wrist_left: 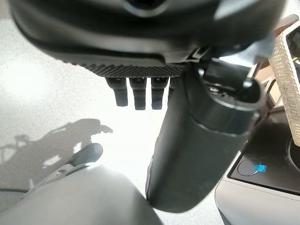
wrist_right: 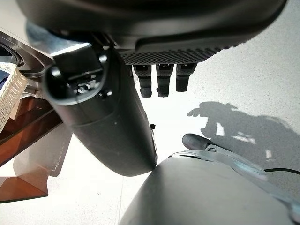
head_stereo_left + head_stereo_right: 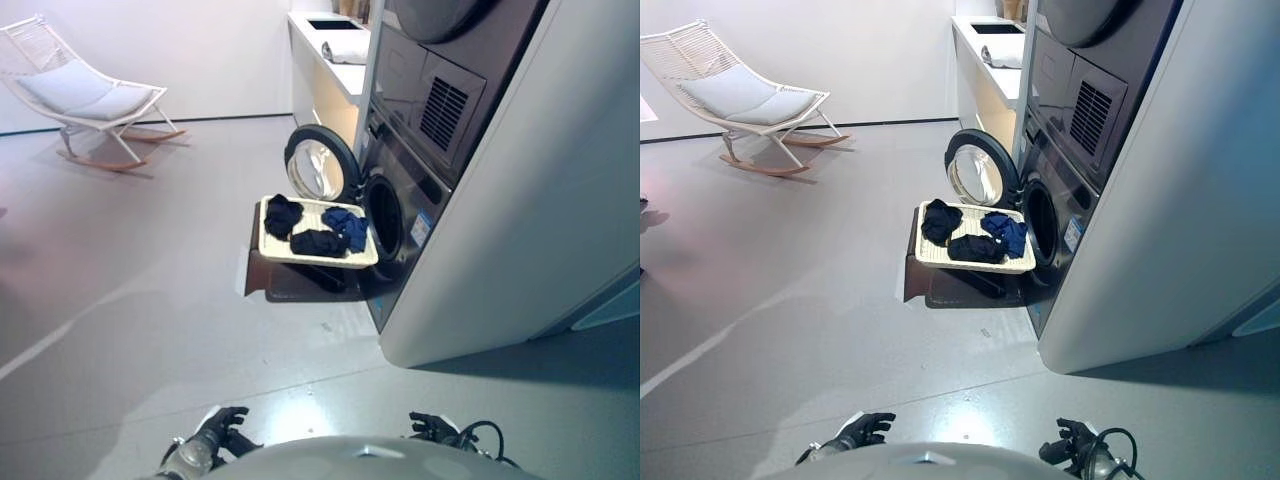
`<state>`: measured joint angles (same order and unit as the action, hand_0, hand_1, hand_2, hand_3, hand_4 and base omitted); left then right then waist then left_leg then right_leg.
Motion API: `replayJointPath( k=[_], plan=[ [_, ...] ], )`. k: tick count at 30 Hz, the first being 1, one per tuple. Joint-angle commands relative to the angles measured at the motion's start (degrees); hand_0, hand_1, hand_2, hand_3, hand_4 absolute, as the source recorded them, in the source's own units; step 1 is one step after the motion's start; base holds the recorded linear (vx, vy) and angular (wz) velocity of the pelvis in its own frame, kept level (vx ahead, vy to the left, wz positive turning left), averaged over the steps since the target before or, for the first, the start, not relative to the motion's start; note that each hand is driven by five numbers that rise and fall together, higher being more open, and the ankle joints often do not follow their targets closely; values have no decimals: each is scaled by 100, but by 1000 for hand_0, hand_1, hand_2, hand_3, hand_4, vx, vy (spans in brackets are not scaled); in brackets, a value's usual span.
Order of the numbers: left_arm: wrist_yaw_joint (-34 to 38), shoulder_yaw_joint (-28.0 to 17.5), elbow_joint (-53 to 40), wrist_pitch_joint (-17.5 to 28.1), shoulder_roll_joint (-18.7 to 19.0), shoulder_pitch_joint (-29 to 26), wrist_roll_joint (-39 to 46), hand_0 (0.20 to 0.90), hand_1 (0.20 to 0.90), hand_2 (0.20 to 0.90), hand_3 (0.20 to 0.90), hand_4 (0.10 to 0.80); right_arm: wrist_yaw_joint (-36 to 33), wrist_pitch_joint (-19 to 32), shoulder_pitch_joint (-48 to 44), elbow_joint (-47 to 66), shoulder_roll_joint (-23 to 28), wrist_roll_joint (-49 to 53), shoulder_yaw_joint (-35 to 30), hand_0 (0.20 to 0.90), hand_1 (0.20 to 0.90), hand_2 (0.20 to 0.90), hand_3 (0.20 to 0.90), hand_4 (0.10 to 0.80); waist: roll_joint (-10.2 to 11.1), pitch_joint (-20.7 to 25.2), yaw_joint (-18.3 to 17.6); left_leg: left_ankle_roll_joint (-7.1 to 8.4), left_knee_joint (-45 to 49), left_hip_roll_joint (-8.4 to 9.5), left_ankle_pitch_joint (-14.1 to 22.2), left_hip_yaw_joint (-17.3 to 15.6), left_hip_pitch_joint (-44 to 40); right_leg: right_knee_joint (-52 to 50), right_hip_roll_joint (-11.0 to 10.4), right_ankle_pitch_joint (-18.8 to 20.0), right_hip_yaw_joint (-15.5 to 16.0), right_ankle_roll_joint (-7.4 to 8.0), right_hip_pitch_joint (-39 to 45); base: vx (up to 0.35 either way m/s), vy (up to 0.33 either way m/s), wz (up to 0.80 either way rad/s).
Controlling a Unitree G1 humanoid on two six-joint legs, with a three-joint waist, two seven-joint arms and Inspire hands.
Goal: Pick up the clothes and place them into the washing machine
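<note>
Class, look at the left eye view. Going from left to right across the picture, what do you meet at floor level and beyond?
Rocking chair → white basket holding dark clothes → open washing machine drum → grey side panel.

Dark clothes (image 3: 975,235) lie in a white basket (image 3: 930,258) before the open washing machine (image 3: 1060,215).

Grey floor (image 3: 150,300), white rocking chair (image 3: 85,95) by wall (image 3: 180,50).
</note>
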<state>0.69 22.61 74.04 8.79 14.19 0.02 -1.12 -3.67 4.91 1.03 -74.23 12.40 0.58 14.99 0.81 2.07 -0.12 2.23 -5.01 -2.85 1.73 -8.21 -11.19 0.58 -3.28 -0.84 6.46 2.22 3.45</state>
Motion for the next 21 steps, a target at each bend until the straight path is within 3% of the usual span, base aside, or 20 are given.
replayJointPath(
  k=[1,21],
  plan=[
    [-121,-127,327,32,-162,-174,91,900,900,900,900,800,34,-4,-112,-434,7,-113,317,900,900,900,900,800,61,-14,-72,-148,1,204,-140,52,503,-166,-315,61,126,454,33,0,0,0],
    [34,-278,310,-54,-222,-208,266,900,900,900,900,800,-3,-56,-161,-482,70,-97,290,900,900,900,900,800,-6,-116,-37,-101,10,139,-200,146,541,-188,-252,-26,211,379,47,2,-12,1]
  ],
)
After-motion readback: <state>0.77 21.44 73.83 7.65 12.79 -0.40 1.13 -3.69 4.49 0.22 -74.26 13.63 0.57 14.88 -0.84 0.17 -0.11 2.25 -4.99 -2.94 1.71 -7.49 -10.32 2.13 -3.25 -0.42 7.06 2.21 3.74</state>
